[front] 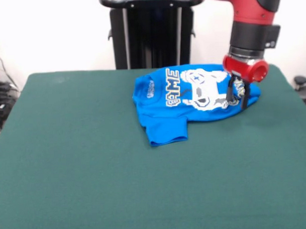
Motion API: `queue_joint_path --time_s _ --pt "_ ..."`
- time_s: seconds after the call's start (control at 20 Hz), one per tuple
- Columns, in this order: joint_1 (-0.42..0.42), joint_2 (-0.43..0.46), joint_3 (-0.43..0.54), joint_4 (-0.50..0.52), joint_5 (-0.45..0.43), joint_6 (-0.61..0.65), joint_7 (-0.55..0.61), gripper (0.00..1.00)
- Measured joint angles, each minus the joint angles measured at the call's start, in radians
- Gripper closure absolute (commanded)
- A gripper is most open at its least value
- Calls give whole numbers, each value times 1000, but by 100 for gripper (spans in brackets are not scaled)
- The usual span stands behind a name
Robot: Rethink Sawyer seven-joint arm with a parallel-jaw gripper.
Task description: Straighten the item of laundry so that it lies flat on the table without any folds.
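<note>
The bright blue printed T-shirt point(178, 101) lies folded on the dark green felt bench point(94, 172); the hand point(237, 102), fingers apart, stands over its edge.

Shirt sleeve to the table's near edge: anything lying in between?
Nothing. In the front view, only bare green table lies between the shirt sleeve and the near edge.

A small bright blue T-shirt point(165, 106) lies rumpled toward the far side of the dark green desk point(95, 187), a bit right of centre. Its white pixel print and yellow-white letters "AME" face up, turned sideways. One sleeve sticks out toward the near edge, and the right end is bunched.
</note>
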Motion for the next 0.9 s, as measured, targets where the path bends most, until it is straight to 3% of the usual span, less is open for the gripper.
queue_joint_path --time_s 0.4,0.9 --pt "101 -10 -6 0 138 28 0 0" --pt "81 -14 -6 0 118 31 0 0"
